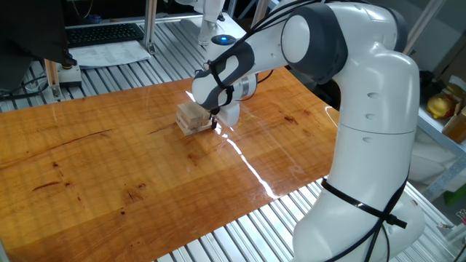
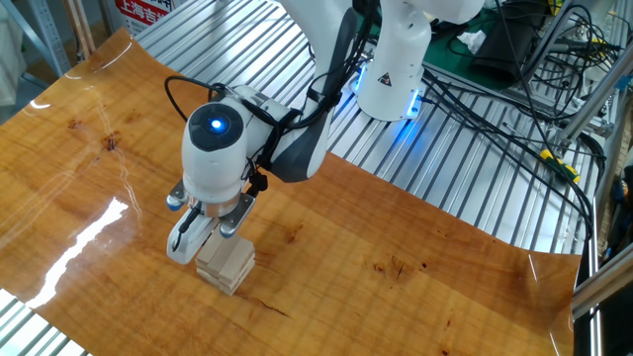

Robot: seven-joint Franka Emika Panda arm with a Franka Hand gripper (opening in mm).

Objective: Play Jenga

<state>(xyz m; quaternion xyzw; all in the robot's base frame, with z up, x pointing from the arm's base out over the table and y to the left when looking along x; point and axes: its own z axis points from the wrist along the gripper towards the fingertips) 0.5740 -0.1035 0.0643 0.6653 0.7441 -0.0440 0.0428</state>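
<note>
The Jenga stack [image 1: 191, 118] is a low pile of pale wooden blocks in crossed layers on the wooden table, also seen in the other fixed view as the Jenga stack [image 2: 226, 264]. My gripper [image 1: 220, 120] is down at table level right beside the stack, on its side toward the arm's base. In the other fixed view the gripper [image 2: 204, 237] points down, with its white housing [image 2: 181, 242] left of the stack and a dark pad at the stack's top edge. The fingers stand apart. I cannot make out anything held between them.
The wooden table top [image 1: 109, 167] lies on a ribbed metal bench [image 1: 240, 240]. A keyboard and papers [image 1: 102, 35] sit beyond the far edge. Cables [image 2: 495, 109] and the arm's base [image 2: 391, 69] are behind the table. The arm's large body [image 1: 371, 145] stands at the right edge.
</note>
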